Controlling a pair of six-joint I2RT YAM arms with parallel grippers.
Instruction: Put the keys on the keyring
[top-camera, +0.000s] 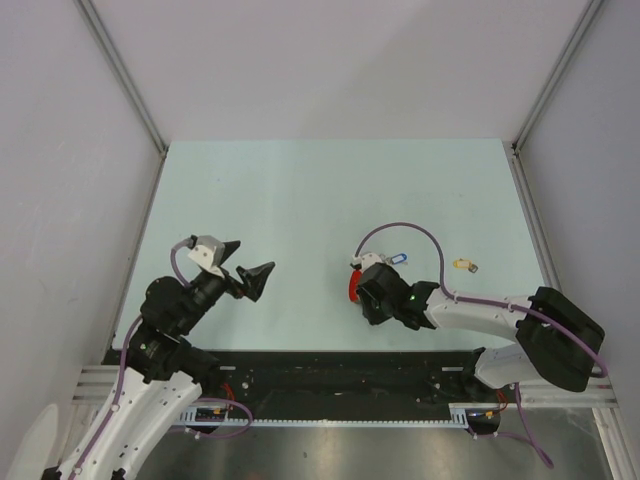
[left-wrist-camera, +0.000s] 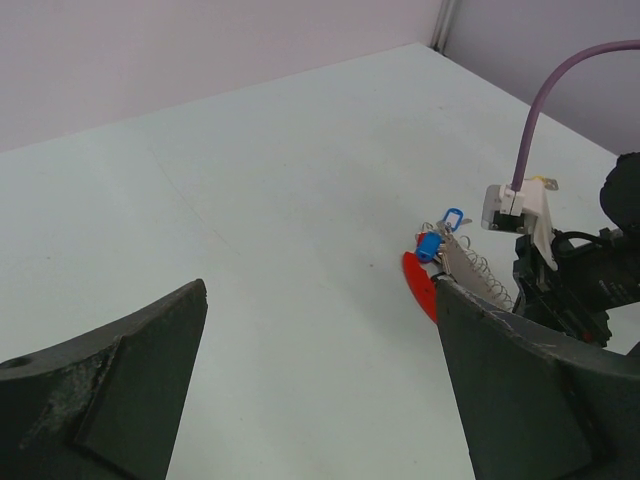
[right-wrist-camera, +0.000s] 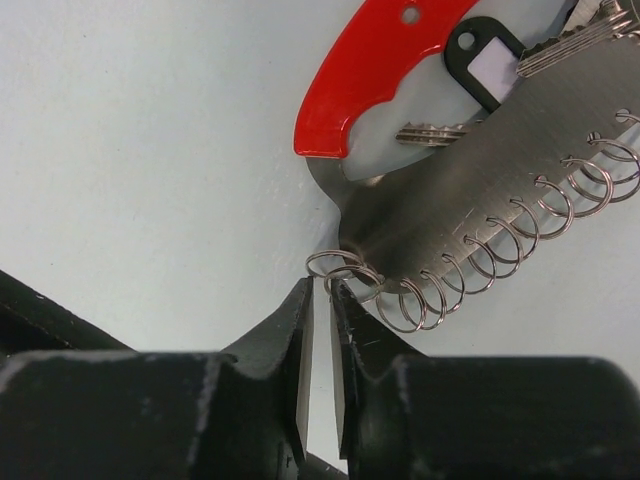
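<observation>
Right tool (right-wrist-camera: 320, 290) low, nearly closed at keyring (right-wrist-camera: 470, 190) edge; left tool (left-wrist-camera: 320, 290) raised, spread wide.

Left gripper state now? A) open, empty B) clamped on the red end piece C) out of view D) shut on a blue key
A: the left gripper is wide open with nothing between its fingers; the keyring lies beyond it.
</observation>
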